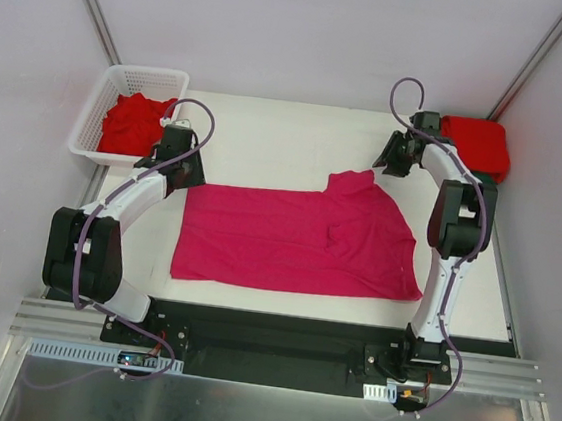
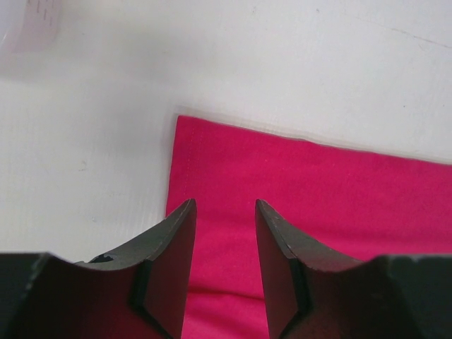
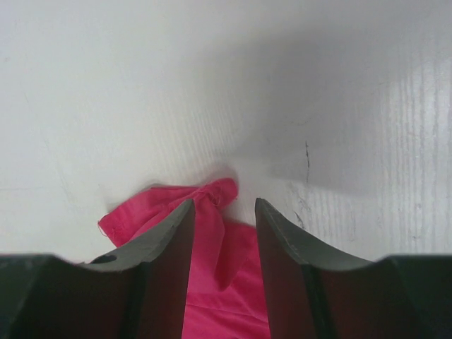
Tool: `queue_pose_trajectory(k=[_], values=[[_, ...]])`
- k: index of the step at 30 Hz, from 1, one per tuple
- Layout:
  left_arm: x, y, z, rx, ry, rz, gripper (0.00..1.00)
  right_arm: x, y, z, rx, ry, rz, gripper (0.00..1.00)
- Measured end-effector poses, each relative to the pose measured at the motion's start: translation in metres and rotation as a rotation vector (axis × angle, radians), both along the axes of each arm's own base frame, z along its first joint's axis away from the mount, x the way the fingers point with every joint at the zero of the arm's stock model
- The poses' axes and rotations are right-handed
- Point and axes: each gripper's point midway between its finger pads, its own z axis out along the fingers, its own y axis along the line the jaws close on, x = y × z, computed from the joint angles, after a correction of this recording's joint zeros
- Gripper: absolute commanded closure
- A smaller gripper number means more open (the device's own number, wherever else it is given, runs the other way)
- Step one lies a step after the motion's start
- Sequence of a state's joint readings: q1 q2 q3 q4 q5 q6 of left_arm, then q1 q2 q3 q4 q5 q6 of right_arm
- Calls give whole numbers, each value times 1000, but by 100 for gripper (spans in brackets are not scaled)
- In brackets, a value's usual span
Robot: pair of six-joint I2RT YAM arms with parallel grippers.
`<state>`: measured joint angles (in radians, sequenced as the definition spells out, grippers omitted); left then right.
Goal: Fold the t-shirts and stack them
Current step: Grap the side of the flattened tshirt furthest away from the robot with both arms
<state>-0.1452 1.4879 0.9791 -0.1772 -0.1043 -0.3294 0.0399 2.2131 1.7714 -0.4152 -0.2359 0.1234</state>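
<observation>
Worktop carries the magenta t-shirt flat across its middle. My left gripper hangs spread over the shirt's far-left corner, my right gripper spread astride the bunched sleeve. I'd seat both deep, pinch together, lift level, and carry the far edge toward the near edge evenly.

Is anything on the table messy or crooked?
Yes. The pink t-shirt lies mostly flat, but its sleeve at the far right corner is bunched up and crumpled, sticking out from the rest right by the right gripper.
</observation>
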Motion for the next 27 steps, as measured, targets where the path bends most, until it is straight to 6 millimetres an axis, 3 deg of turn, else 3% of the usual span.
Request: queue_pose_trajectory(k=[9, 17, 20, 23, 25, 27], values=[[0, 0, 0, -3, -1, 2, 64, -5, 12, -15, 74, 57, 15, 52], [0, 0, 0, -3, -2, 3, 64, -11, 21, -16, 123, 83, 33, 53], [0, 0, 0, -3, -2, 3, 64, -13, 25, -19, 148, 96, 44, 59], [0, 0, 0, -3, -2, 3, 65, -14, 30, -22, 178, 109, 57, 73], [1, 0, 0, -4, -3, 3, 65, -15, 33, -23, 191, 115, 63, 93], [1, 0, 1, -5, -5, 4, 66, -16, 34, -24, 201, 119, 67, 99]])
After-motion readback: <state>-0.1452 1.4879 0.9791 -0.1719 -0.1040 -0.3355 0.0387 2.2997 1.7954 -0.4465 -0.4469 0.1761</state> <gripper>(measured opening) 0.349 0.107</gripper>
